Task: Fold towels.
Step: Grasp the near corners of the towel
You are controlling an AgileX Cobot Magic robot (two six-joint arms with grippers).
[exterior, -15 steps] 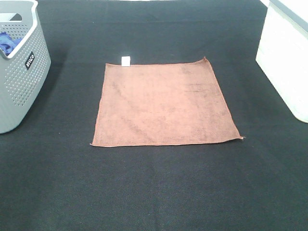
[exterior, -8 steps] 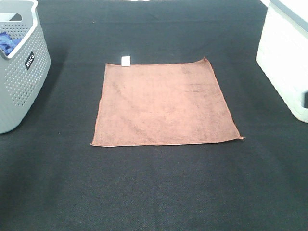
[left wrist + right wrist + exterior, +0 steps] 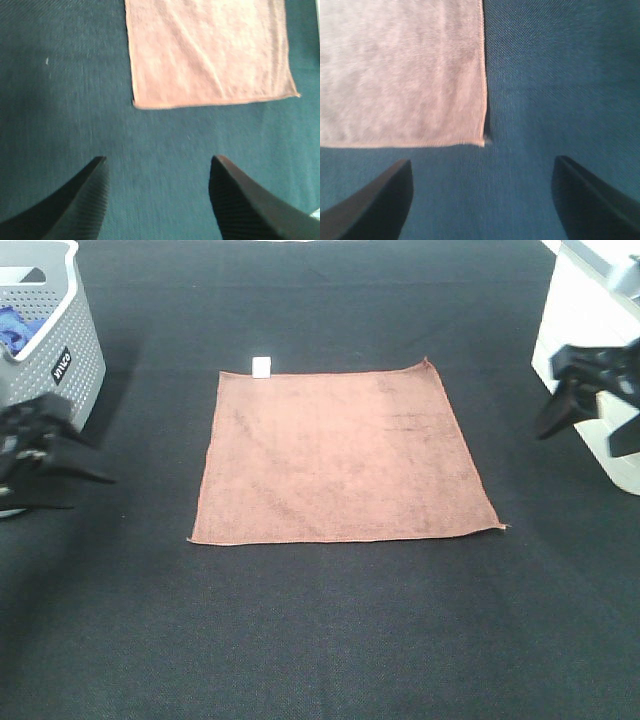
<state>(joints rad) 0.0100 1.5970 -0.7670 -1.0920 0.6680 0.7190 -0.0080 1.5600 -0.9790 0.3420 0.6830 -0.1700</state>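
Observation:
A brown towel (image 3: pixel 342 456) lies flat and unfolded in the middle of the black table, with a small white tag (image 3: pixel 262 366) at its far left corner. My left gripper (image 3: pixel 85 478) is open and empty at the left, apart from the towel; its wrist view shows the towel (image 3: pixel 207 50) beyond the open fingers (image 3: pixel 85 195). My right gripper (image 3: pixel 575 435) is open and empty at the right edge. Its wrist view shows the towel's corner (image 3: pixel 482 141) between the spread fingers (image 3: pixel 380 197).
A grey perforated basket (image 3: pixel 40 370) with blue cloth (image 3: pixel 15 328) inside stands at the far left, just behind my left gripper. A white bin (image 3: pixel 590 330) stands at the far right, behind my right gripper. The table is covered in black cloth (image 3: pixel 330 630).
Both arms have come into the exterior view, the left from the left edge by the basket and the right from the right edge by the white bin. The towel has not moved.

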